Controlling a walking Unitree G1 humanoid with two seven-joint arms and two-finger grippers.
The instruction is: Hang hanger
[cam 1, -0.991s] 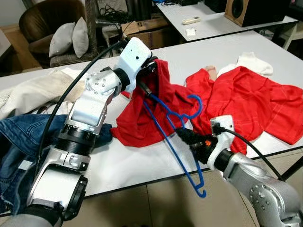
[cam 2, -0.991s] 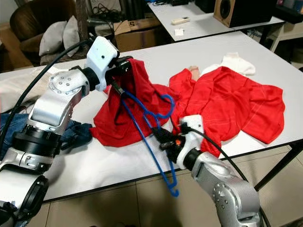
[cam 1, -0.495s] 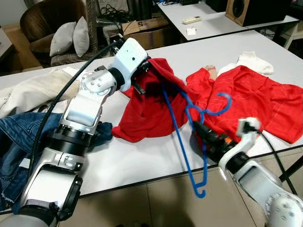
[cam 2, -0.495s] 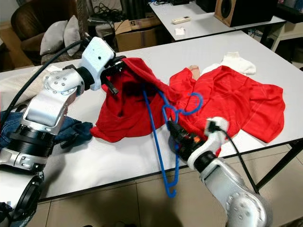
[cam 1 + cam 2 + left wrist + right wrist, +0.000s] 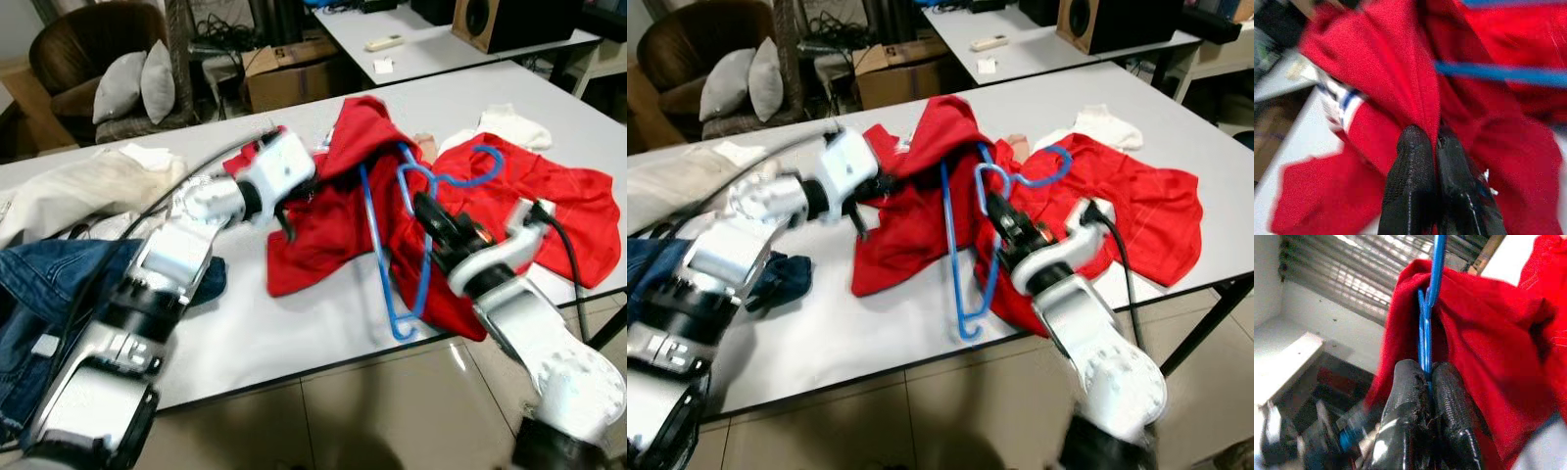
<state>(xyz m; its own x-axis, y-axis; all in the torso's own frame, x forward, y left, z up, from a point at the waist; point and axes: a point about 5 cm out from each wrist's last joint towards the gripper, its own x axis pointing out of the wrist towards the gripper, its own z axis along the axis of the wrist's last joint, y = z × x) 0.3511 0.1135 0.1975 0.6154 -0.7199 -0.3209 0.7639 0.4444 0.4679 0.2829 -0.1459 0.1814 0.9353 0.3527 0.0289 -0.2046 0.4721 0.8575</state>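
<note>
Left silver arm stretched forward over the tabletop, white wrist housing turned inward, left gripper (image 5: 1429, 147) with its two long black fingers (image 5: 1410, 161) pressed tight together on a fold of red cloth shirt (image 5: 338, 211). Right silver arm bent at the elbow, forearm angled up and toward the middle, black cable trailing behind the wrist. Right gripper (image 5: 1426, 374) raised above the table edge, black fingers (image 5: 1408, 387) clamped side by side on the thin blue wire hanger (image 5: 392, 250).
</note>
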